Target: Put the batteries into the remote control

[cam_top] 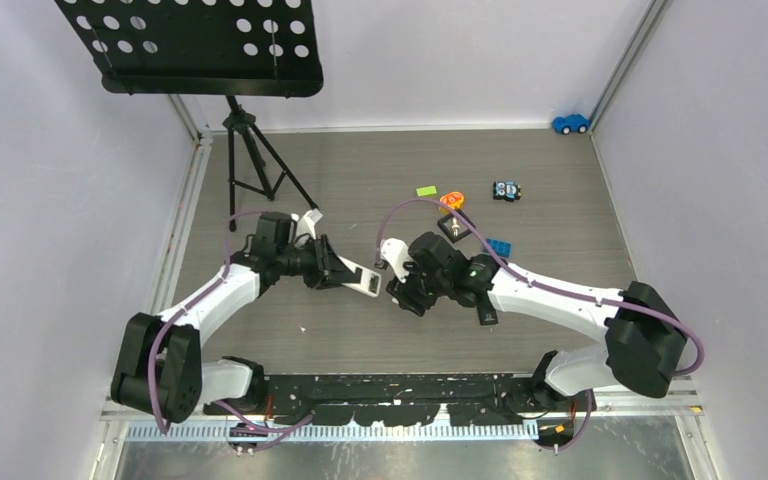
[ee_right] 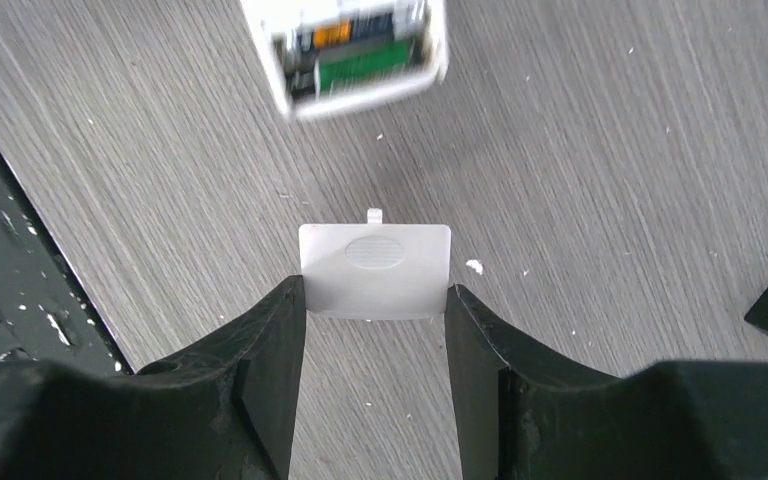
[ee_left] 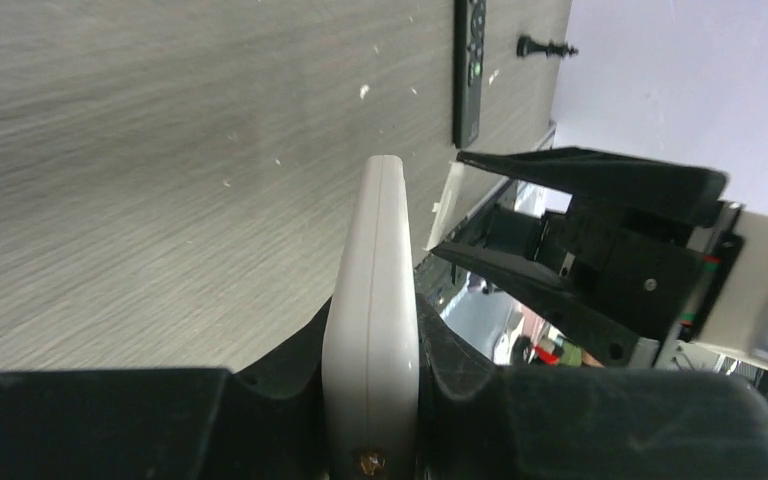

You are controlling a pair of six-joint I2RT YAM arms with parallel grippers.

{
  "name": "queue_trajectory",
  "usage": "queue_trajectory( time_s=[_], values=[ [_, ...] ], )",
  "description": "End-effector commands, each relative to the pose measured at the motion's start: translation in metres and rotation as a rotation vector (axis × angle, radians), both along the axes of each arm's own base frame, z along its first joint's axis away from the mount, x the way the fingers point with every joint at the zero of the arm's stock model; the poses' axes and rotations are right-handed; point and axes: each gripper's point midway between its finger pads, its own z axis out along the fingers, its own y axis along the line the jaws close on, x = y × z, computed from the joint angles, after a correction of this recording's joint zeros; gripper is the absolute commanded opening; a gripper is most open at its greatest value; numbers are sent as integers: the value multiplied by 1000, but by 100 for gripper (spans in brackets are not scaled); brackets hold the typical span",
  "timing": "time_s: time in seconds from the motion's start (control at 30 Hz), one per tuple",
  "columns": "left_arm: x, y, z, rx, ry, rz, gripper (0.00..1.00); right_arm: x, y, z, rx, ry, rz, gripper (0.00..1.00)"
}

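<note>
Closest to you in the right wrist view are the two black fingers (ee_right: 270, 380) of your right gripper (ee_right: 375, 295), pressed in from either side on a small white battery cover (ee_right: 375, 262). The cover lies flat across the fingertips. It has an oval ribbed thumb mark facing the camera and a little tab on the edge farthest from the gripper. Just ahead of those fingertips, apart from the cover, hangs the blurred end of the white remote control (ee_right: 370, 98). Its compartment is open toward the gripper, and the batteries (ee_right: 332, 36) sit inside it: an orange band beside a dark one, with a green patch below them. Your left gripper (ee_left: 372, 345) is clamped on that remote. In the left wrist view the remote stands on edge between the fingers and reaches forward past their tips, above the grey wood-grain table (ee_left: 140, 150). Just to the right of the remote's tip, the right gripper's fingers point in toward it, and the cover's white edge shows between them. Farther ahead of the left gripper a slim black remote (ee_left: 469, 70) lies on the table. A small black turned piece (ee_left: 545, 47) sits beyond it, too small for you to tell how it rests. From above, the two grippers meet nose to nose, with small coloured toys (cam_top: 505, 190) scattered beyond the right one.
</note>
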Motion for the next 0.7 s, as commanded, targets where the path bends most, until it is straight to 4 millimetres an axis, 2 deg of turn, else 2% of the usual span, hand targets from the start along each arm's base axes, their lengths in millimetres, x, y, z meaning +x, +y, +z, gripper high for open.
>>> queue_trajectory(
  time_s=[0.0, 0.37, 0.63, 0.67],
  values=[
    [-10, -25, 12, -86, -31, -96, 0, 2, 11, 18, 76, -31, -5, 39],
    [-15, -28, 1, -65, 7, -116, 0, -5, 24, 33, 86, -70, 30, 40],
    [-22, -32, -1, -54, -3, -149, 0, -1, 26, 37, 89, -100, 25, 40],
    [-16, -30, -6, -15, -20, -122, 0, 0, 27, 38, 93, -102, 25, 40]
  ],
)
